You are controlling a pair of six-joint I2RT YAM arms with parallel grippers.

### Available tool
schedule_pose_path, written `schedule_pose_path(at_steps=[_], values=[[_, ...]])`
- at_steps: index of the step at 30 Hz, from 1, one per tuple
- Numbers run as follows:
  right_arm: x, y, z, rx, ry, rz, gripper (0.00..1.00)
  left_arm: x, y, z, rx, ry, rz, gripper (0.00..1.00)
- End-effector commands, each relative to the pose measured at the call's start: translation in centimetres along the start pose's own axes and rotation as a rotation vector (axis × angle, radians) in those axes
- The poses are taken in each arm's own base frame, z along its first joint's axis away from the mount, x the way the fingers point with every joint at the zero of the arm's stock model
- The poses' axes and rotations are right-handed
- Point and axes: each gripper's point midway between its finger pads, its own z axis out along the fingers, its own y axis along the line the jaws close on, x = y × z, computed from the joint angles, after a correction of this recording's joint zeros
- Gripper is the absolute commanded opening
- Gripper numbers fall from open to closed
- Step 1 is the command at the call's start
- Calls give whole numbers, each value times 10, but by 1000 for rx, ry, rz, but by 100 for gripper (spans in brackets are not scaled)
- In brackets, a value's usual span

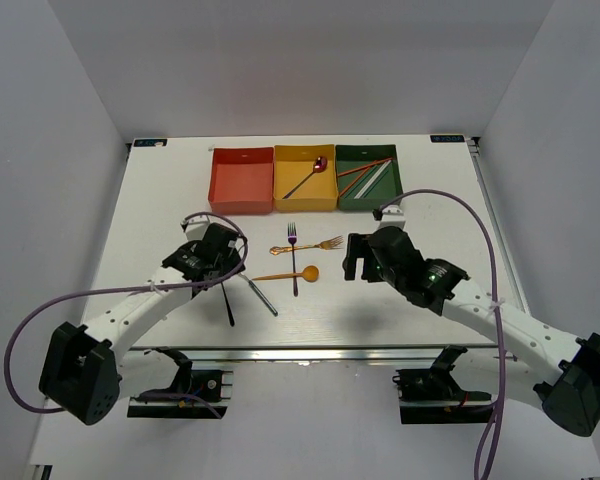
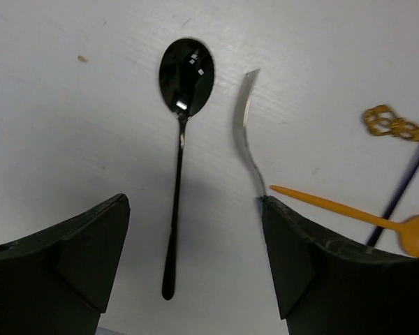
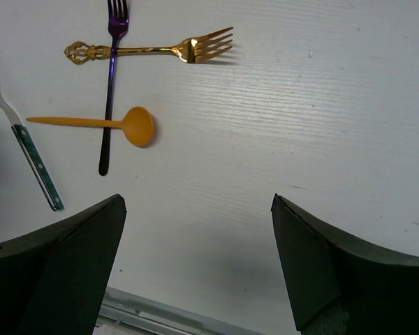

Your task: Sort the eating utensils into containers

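Note:
My left gripper (image 1: 223,268) (image 2: 194,209) is open and hovers over a black spoon (image 1: 228,305) (image 2: 178,160), whose handle lies between the fingers in the wrist view. A silver fork with a green handle (image 1: 260,295) (image 2: 244,132) (image 3: 24,139), an orange spoon (image 1: 288,274) (image 3: 98,123), a purple fork (image 1: 293,258) (image 3: 110,84) and a gold fork (image 1: 308,246) (image 3: 150,50) lie mid-table. My right gripper (image 1: 355,262) (image 3: 197,202) is open and empty over bare table, right of them. The red-orange box (image 1: 241,180) holds nothing. The yellow box (image 1: 290,160) holds a purple spoon (image 1: 307,178). The green box (image 1: 352,195) holds chopsticks (image 1: 368,175).
The three boxes stand side by side at the far edge of the white table. A metal rail (image 3: 167,321) runs along the near edge. Purple cables (image 1: 460,200) loop off both arms. White walls enclose the table on three sides.

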Motion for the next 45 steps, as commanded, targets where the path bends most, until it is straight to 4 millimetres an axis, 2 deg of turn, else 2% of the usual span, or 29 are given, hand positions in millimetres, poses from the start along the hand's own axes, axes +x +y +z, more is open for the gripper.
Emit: schedule_pose_path(at_steps=[1, 5, 8, 16, 17, 18, 23, 24, 25, 27, 28, 30, 31, 33, 35, 38, 40, 42, 43, 45], values=[[9, -1, -3, -29, 19, -48, 89, 14, 8, 14, -45, 10, -49, 85], [17, 1, 0, -56, 34, -60, 89, 32, 9, 29, -54, 58, -22, 80], [20, 3, 1, -69, 45, -65, 89, 38, 16, 34, -81, 66, -28, 74], [17, 11, 1, -112, 32, -66, 89, 54, 26, 50, -110, 98, -21, 69], [17, 12, 2, -113, 32, -67, 90, 58, 28, 54, -128, 110, -14, 67], [16, 13, 2, -116, 27, -66, 89, 61, 30, 56, -135, 117, -12, 61], [15, 16, 2, -132, 24, -64, 89, 71, 42, 64, -187, 137, -19, 56], [16, 16, 2, -135, 25, -63, 89, 72, 42, 65, -188, 144, -20, 51], [17, 17, 2, -140, 25, -62, 89, 73, 42, 65, -184, 148, -25, 42], [16, 17, 1, -145, 16, -57, 89, 78, 43, 66, -179, 166, -30, 32], [16, 17, 1, -148, 14, -56, 89, 79, 43, 66, -174, 169, -35, 19], [14, 18, -1, -155, 8, -52, 89, 78, 43, 63, -161, 161, -42, 10], [13, 18, -3, -157, 4, -51, 89, 78, 45, 60, -167, 162, -37, 0], [10, 19, -7, -166, -8, -49, 89, 65, 44, 54, -167, 131, -25, 0], [7, 19, -12, -177, -24, -44, 89, 50, 47, 38, -175, 103, -28, 0], [-1, 21, -21, -202, -64, -36, 89, 2, 34, 2, -86, -27, -98, 0], [-6, 14, -23, -173, -95, -30, 89, -42, 17, -31, 29, -154, -159, 0], [-11, 5, -26, -145, -127, -20, 89, -69, 0, -49, 118, -222, -133, 0], [-14, -2, -26, -116, -144, -10, 89, -97, -27, -68, 231, -271, -140, 0], [-20, -17, -26, -70, -160, 20, 89, -110, -59, -60, 284, -251, -10, 0]])
